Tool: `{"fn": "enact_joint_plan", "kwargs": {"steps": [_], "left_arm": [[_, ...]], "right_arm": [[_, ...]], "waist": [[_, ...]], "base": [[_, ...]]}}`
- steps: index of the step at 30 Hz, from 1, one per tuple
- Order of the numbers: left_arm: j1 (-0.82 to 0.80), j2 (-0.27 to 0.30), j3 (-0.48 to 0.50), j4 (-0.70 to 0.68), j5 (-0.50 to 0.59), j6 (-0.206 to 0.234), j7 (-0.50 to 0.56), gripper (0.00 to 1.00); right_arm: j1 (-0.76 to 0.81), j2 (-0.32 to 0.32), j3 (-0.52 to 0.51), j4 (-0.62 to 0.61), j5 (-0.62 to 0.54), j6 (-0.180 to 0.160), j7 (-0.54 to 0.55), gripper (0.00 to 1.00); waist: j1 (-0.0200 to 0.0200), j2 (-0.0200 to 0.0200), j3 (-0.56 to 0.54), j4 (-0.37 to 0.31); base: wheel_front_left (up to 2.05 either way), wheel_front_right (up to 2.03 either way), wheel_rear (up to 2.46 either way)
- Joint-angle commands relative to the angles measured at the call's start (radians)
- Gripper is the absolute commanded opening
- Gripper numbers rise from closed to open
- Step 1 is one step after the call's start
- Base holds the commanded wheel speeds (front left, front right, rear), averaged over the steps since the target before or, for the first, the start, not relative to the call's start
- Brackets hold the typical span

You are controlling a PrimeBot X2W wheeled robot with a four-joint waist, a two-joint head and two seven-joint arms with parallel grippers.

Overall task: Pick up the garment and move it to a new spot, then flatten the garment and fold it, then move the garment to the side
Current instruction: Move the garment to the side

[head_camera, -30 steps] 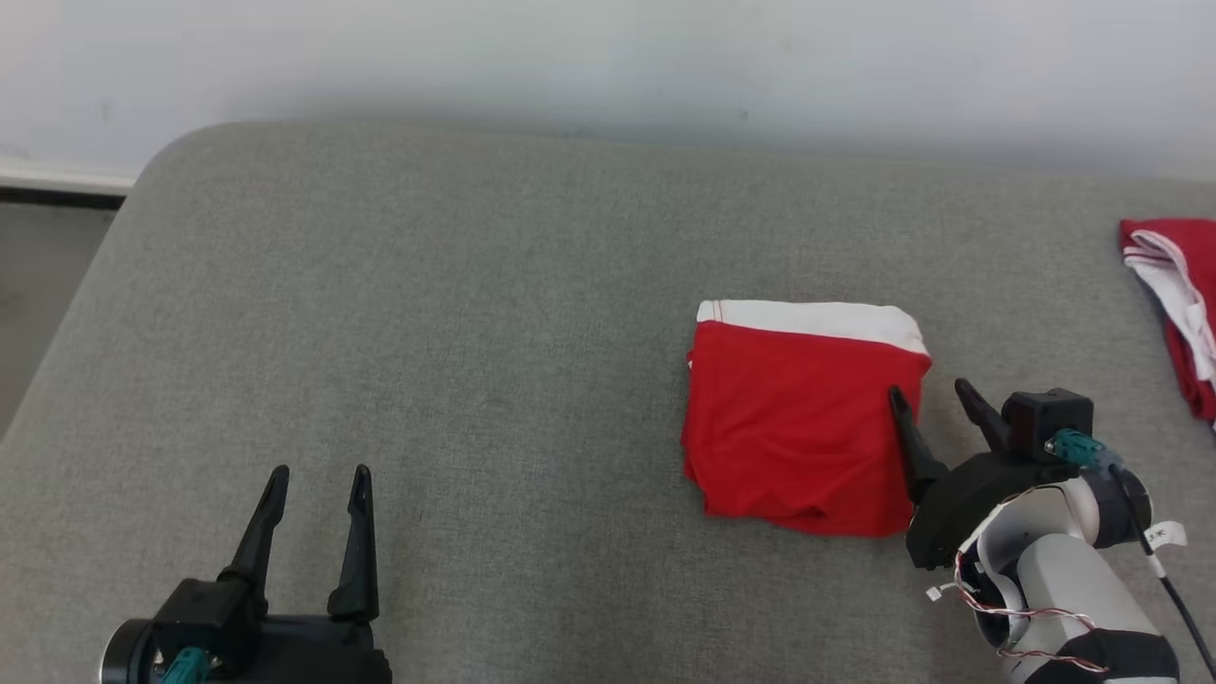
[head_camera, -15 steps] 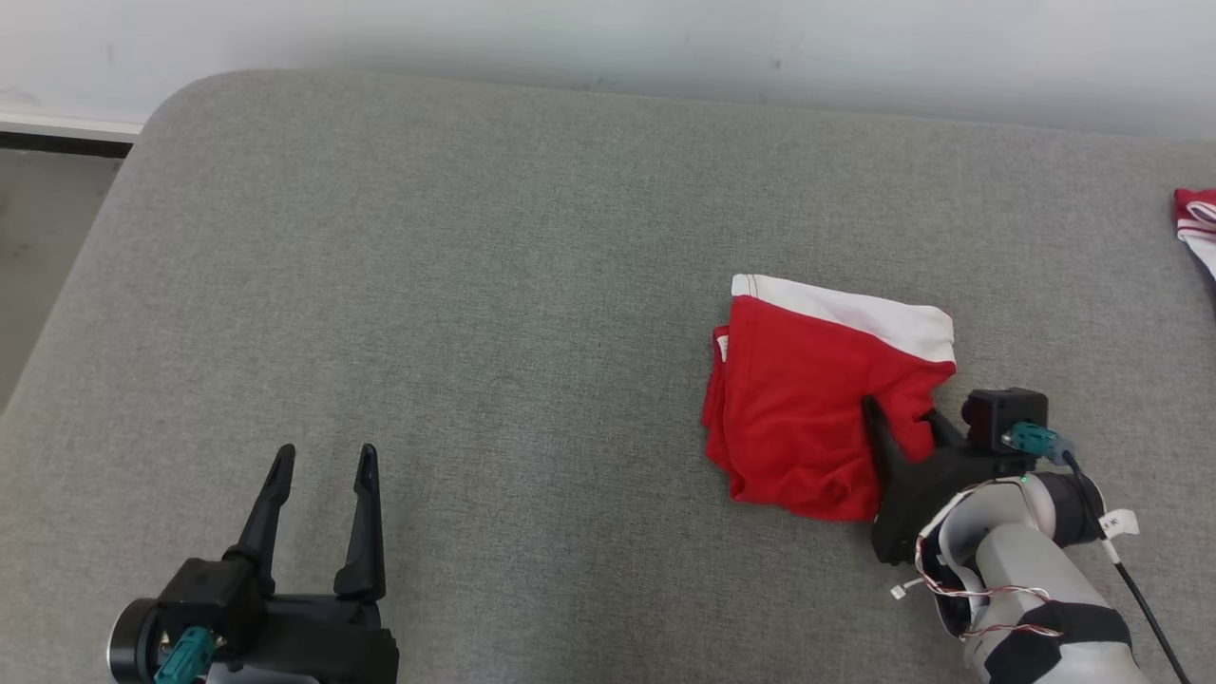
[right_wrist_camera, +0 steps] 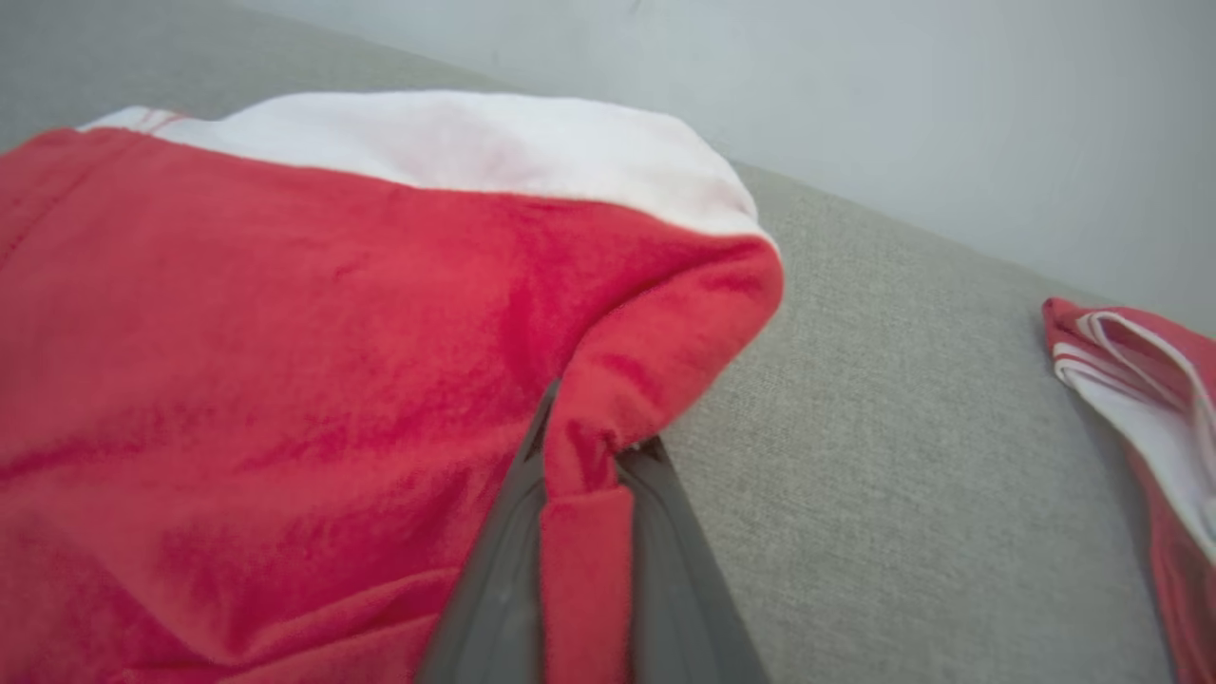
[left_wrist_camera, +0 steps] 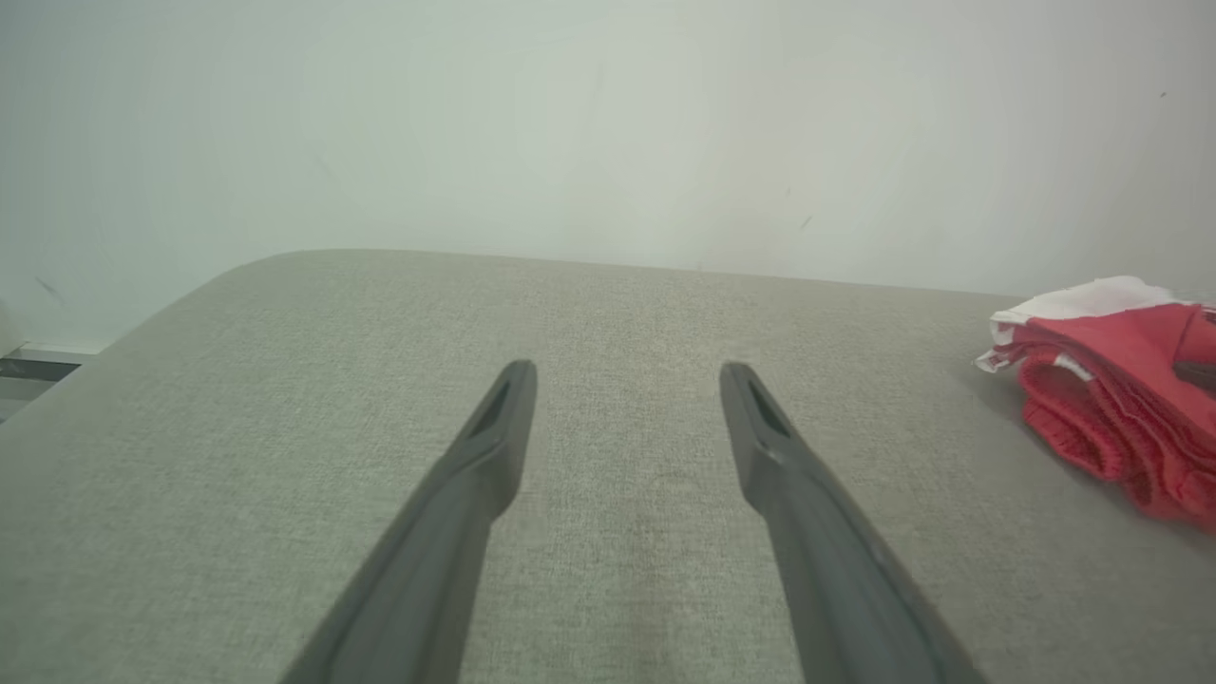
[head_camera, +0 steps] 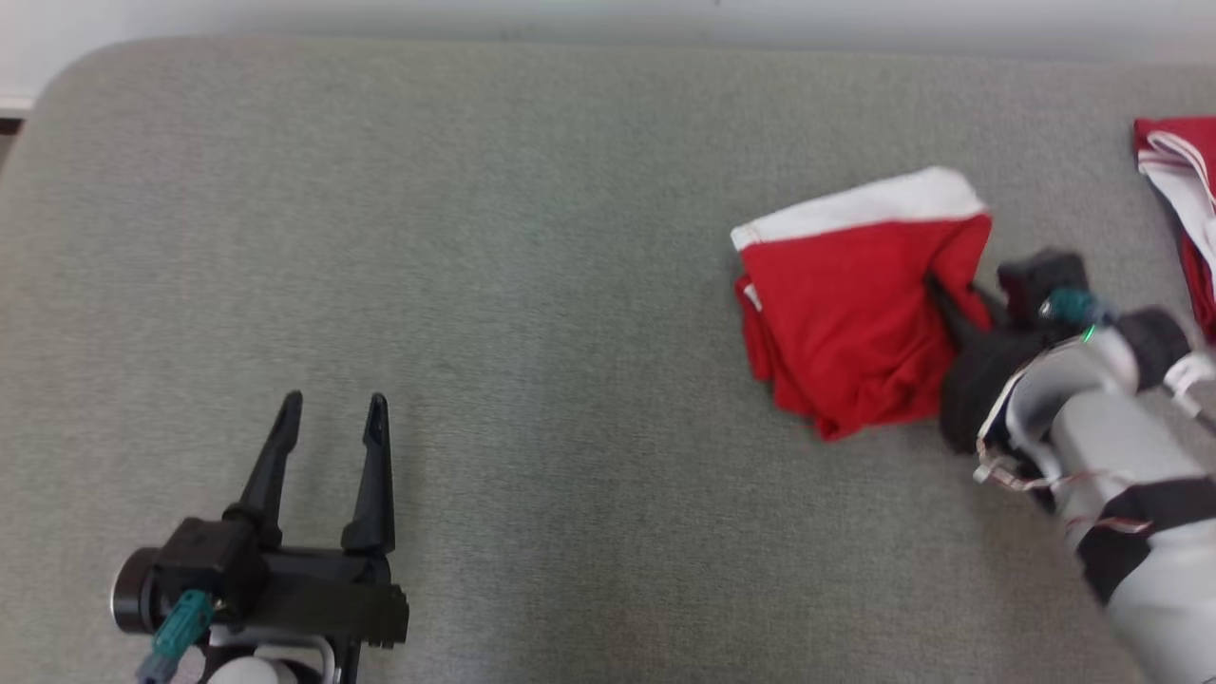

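Right pincer (head_camera: 955, 296) is nipped nearly shut on a fold of red cloth at the right-hand edge of the garment (head_camera: 855, 313), just below its white band; the right wrist view shows the fabric bunched between the two dark fingers. The garment is a folded red packet on the right half of the grey bench (head_camera: 522, 237), and its gripped side is puckered towards the pincer. Left pincer (head_camera: 334, 401) sits wide open and empty at the lower left, well apart from the cloth.

Folding looks done, so I judge the step in hand to be carrying the packet to the side. The hold takes one edge only. I cannot tell how many layers it catches, and the left wrist view shows the layers on the far side loose and stacked. A quick or high lift would likely let them fan out and undo the fold.

The move calls for a low, slow slide or a slight lift, with the pull in line with the gripped edge so the trailing layers follow flat. A second red-and-white garment (head_camera: 1178, 180) lies near the right edge, so the packet should come down short of it, with bare bench between them. The pincer should open only once the packet lies flat.
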Motion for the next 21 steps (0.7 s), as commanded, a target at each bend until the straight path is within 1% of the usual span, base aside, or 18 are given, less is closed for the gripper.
{"fn": "enact_joint_plan", "kwargs": {"steps": [1,3,7,11,14,18,21], "left_arm": [[-0.027,0.000,0.002,-0.013,0.006,0.002,0.001,1.00],[-0.044,0.000,0.006,-0.030,0.007,0.005,0.001,1.00],[-0.082,0.001,0.017,-0.061,0.022,-0.001,0.001,1.00],[-0.128,0.007,0.020,-0.086,0.036,-0.012,0.001,1.00],[-0.148,0.015,0.019,-0.115,0.051,-0.017,0.001,1.00],[-0.160,0.029,0.015,-0.152,0.069,-0.023,0.001,1.00],[-0.152,0.044,0.015,-0.180,0.080,-0.026,0.001,1.00]], "right_arm": [[-0.036,-0.048,0.030,-0.031,0.022,-0.004,0.019,0.00],[-0.078,-0.105,0.069,-0.076,0.055,-0.004,0.056,0.00],[-0.174,-0.219,0.112,-0.169,0.110,-0.004,0.107,0.00],[-0.251,-0.327,0.136,-0.238,0.151,-0.003,0.156,0.00],[-0.293,-0.396,0.139,-0.281,0.183,-0.003,0.187,0.00],[-0.334,-0.478,0.129,-0.296,0.214,-0.003,0.212,0.00],[-0.366,-0.523,0.130,-0.290,0.230,-0.003,0.228,0.00]], "waist": [[-0.0001,-0.0001,0.077,-0.061],[-0.0001,-0.0001,0.120,-0.088],[-0.0001,-0.0001,0.214,-0.150],[-0.0001,-0.0001,0.294,-0.206],[-0.0001,-0.0001,0.343,-0.245],[-0.0001,-0.0001,0.379,-0.283],[-0.0001,-0.0001,0.394,-0.301]], "base": [[0.00,0.00,0.00],[0.00,0.00,0.00],[0.00,0.00,0.00],[0.00,0.00,0.00],[0.00,0.00,0.00],[0.00,0.00,0.00],[0.00,0.00,0.00]]}}
